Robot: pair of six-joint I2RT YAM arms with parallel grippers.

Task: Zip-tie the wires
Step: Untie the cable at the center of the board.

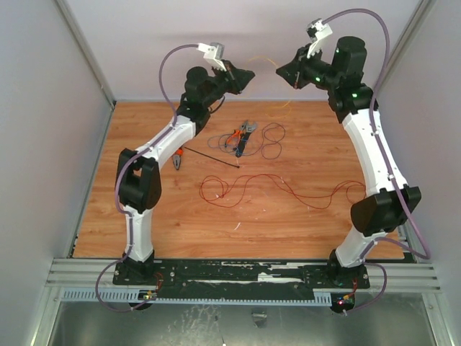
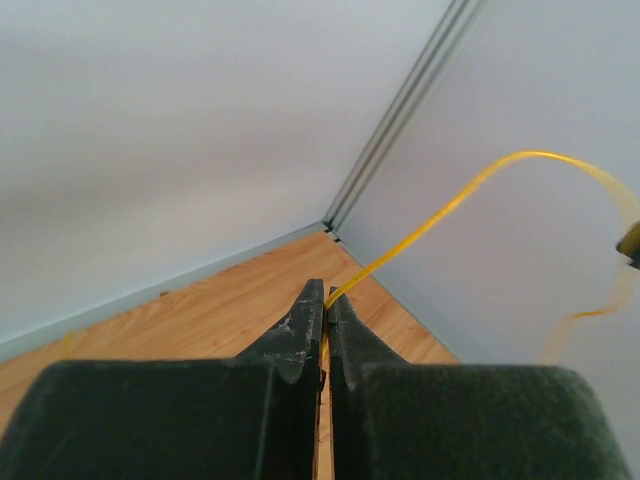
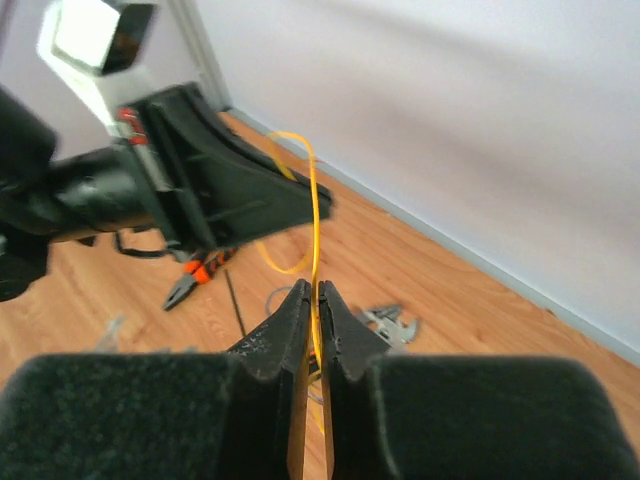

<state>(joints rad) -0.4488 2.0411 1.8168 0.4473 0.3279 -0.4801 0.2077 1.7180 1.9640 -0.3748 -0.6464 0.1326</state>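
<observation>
Both grippers are raised near the back wall with a thin yellow wire [image 1: 263, 60] strung between them. My left gripper [image 2: 325, 290] is shut on one end; from its tips the yellow wire [image 2: 455, 195] arcs up to the right. My right gripper [image 3: 312, 288] is shut on the same yellow wire [image 3: 314, 200], which runs up toward the left gripper [image 3: 318, 206] just ahead. On the table lie a long red wire [image 1: 274, 186] and dark wire loops [image 1: 271, 141]. The black zip tie [image 1: 216, 158] lies flat on the wood between them.
Orange-handled pliers [image 1: 178, 158] rest beside the left arm, and a second pair [image 1: 234, 136] lies by a metal tool [image 1: 249, 127] among the dark loops. Grey walls close in the back and both sides. The arms' bases sit on a rail [image 1: 245, 274] at the near edge.
</observation>
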